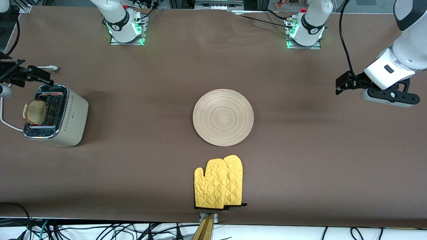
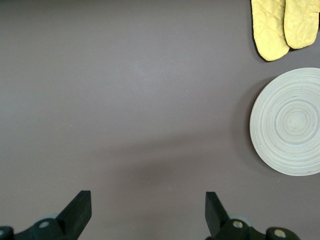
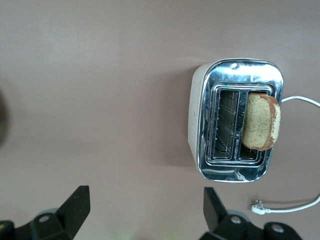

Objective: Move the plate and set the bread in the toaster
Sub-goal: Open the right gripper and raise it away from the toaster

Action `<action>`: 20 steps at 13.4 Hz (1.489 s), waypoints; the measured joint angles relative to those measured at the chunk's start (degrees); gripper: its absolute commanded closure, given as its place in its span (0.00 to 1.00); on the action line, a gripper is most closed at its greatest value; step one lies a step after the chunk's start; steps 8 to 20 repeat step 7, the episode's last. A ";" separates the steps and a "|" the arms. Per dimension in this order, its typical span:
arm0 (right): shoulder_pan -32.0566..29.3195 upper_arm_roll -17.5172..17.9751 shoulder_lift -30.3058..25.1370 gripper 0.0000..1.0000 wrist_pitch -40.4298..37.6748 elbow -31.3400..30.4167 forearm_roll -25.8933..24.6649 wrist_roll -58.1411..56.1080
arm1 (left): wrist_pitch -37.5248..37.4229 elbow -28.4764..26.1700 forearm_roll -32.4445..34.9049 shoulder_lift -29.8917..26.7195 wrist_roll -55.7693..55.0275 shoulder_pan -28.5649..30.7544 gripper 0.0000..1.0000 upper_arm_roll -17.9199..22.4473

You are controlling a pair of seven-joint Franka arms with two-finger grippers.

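Observation:
The cream toaster [image 1: 71, 116] stands at the right arm's end of the table. The bread [image 1: 35, 112] stands upright in its slot on the cord side, its upper part sticking out above the chrome top. The right wrist view shows the toaster [image 3: 240, 75] and the bread [image 3: 260, 122] from above. The wooden plate [image 1: 223, 117] lies flat mid-table and also shows in the left wrist view [image 2: 292, 122]. My right gripper [image 1: 40, 75] is open and empty in the air beside the toaster [image 3: 146, 207]. My left gripper [image 1: 345, 83] is open and empty over bare table at the left arm's end [image 2: 147, 210].
A pair of yellow oven mitts [image 1: 218, 183] lies nearer to the front camera than the plate, by the table's edge, and shows in the left wrist view [image 2: 282, 25]. The toaster's white cord [image 1: 6, 123] loops round on the table, its plug [image 3: 257, 207] lying loose.

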 measured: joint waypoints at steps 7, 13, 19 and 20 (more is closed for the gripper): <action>-0.02 0.00 0.77 0.00 0.05 0.03 0.00 0.00 | -0.14 0.00 0.00 0.00 0.00 0.00 0.00 0.00; -0.02 0.00 0.77 0.00 0.05 0.03 0.00 0.00 | -0.14 0.00 0.00 0.00 0.00 0.00 0.00 0.00; -0.02 0.00 0.77 0.00 0.05 0.03 0.00 0.00 | -0.14 0.00 0.00 0.00 0.00 0.00 0.00 0.00; -0.02 0.00 0.77 0.00 0.05 0.03 0.00 0.00 | -0.14 0.00 0.00 0.00 0.00 0.00 0.00 0.00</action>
